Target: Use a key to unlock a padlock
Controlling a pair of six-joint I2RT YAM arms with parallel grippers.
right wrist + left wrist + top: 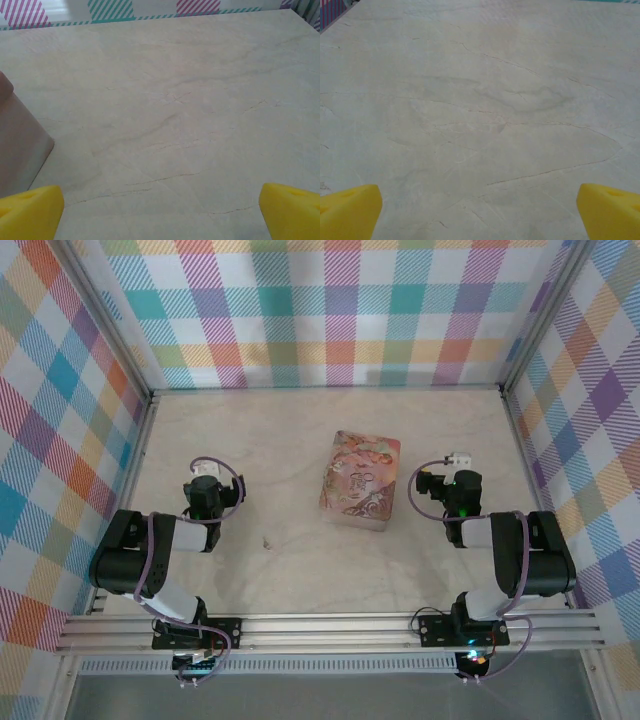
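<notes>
- Left wall [60, 440]: checked panel standing close beside the left arm, so there is little room to swing outward on that side.
- Left gripper [205, 475]: pointing away from the bases. Its yellow fingers [347, 210] sit well apart with nothing between them, over bare table [480, 100].
- Key [266, 540]: I take the tiny pale speck on the table to be it. It lies to the right of the left gripper and nearer the bases, so behind the fingertips. It is too small to tell its long axis. The left arm is clearly the nearer one. It would need to pull back and turn inward, and there is open table all round the speck.
- Tin [360, 478]: pink, lid on, lying between the two grippers, well apart from the key. Its side shows at the left edge of the right wrist view [20, 140].
- Padlock: I cannot tell where it lies. The tin may hold it.
- Right gripper [455, 465]: just right of the tin, fingers [290, 210] spread wide and holding nothing.
- Right wall [570, 440]: close to the right arm, so the free room lies inward and ahead.
</notes>
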